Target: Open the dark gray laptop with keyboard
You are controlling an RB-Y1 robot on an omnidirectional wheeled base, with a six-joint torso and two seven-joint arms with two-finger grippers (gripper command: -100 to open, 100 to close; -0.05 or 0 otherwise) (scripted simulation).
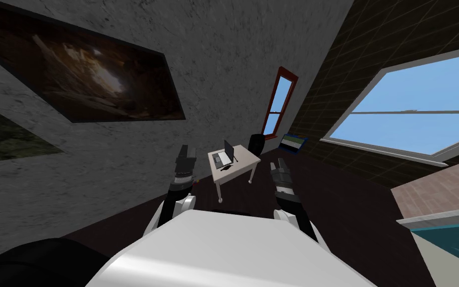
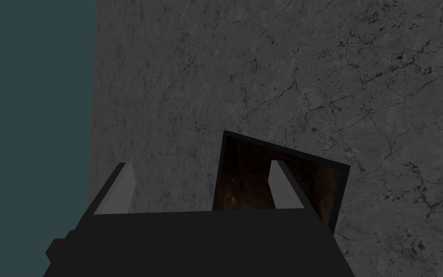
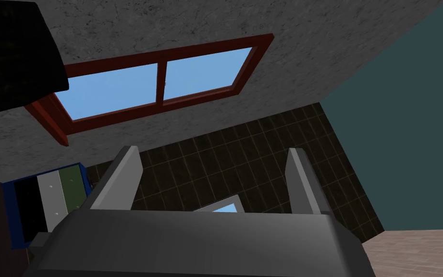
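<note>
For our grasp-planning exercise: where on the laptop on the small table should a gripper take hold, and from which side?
The laptop on the small table has its thin lid already standing up from the keyboard base. Probably pinch the lid's free top edge from above, on the keyboard side, away from the hinge.
</note>
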